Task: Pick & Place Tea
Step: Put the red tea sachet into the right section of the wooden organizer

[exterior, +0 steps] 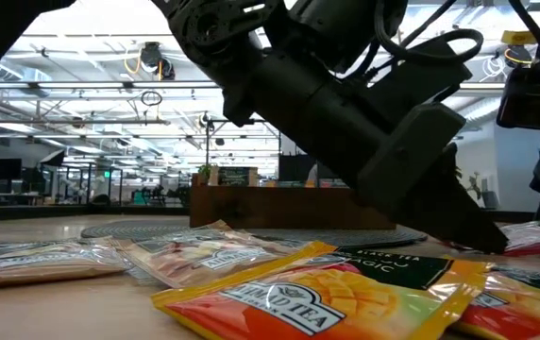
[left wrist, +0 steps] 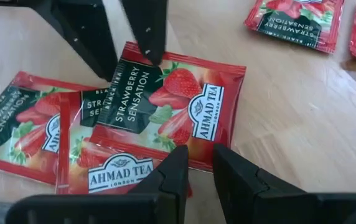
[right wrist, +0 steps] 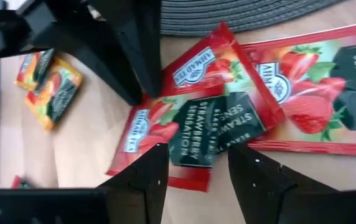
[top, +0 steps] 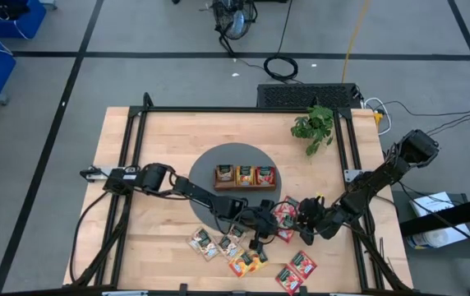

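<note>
red strawberry tea sachets (left wrist: 165, 102) overlapping flat on table; orange sachets (top: 247, 261) nearby.

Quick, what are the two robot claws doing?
Left gripper: open a little, over the strawberry sachets, holding nothing.
Right gripper: open, holding nothing.

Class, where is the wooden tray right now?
In the high view, the wooden tray sits on the round grey mat mid-table, behind both grippers and the loose tea sachets.

My two arms are matte black, jointed links trailing thin black cables. The left gripper's (left wrist: 200, 171) black wedge-shaped fingers (left wrist: 172, 177) taper to blunt tips; behind the right gripper (right wrist: 193, 165), a blocky black wrist.
</note>
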Controlling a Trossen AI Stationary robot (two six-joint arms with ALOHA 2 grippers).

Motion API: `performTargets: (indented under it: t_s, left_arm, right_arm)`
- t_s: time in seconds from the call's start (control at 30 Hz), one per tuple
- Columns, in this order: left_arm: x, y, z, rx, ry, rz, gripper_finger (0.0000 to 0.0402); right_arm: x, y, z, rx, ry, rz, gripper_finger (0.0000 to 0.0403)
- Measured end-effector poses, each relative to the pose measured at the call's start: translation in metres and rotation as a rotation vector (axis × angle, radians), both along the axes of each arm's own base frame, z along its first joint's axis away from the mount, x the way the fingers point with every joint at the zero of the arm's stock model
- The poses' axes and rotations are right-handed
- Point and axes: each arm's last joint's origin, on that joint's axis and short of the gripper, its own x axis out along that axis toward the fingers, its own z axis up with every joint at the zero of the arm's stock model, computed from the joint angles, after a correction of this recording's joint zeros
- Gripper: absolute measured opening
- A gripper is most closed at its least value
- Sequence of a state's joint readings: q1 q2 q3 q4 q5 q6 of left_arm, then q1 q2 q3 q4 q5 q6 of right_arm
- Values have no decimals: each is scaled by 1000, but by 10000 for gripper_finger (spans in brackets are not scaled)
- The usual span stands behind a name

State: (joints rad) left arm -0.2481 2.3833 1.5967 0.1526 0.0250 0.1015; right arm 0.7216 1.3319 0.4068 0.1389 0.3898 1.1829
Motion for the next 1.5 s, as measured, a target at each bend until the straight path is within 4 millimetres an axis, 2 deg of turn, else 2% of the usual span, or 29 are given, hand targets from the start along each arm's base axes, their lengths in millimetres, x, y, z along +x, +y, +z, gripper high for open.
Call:
performTargets:
  t_s: [0.33,0.77,0.93,1.1,1.3,1.37,1.5]
  left_arm:
    - [3,0,2,4,-48,27,81]
    - [5,1,5,-9,-79,67,81]
    - [2,-4,6,45,-77,48,81]
    - [-11,-28,26,91,-47,-76,81]
    - [-24,-54,24,158,-23,-221,81]
    - [-25,-57,25,160,-28,-271,81]
    - [-22,-56,28,137,-65,-265,81]
  right_arm:
    - [0,2,0,43,15,17,134]
    - [-3,6,0,118,71,61,36]
    - [-3,6,0,102,67,76,13]
    - [-3,6,0,95,65,83,10]
    - [-3,6,0,95,65,83,21]
    - [-4,7,0,102,68,83,26]
    - [-5,8,-1,168,108,82,39]
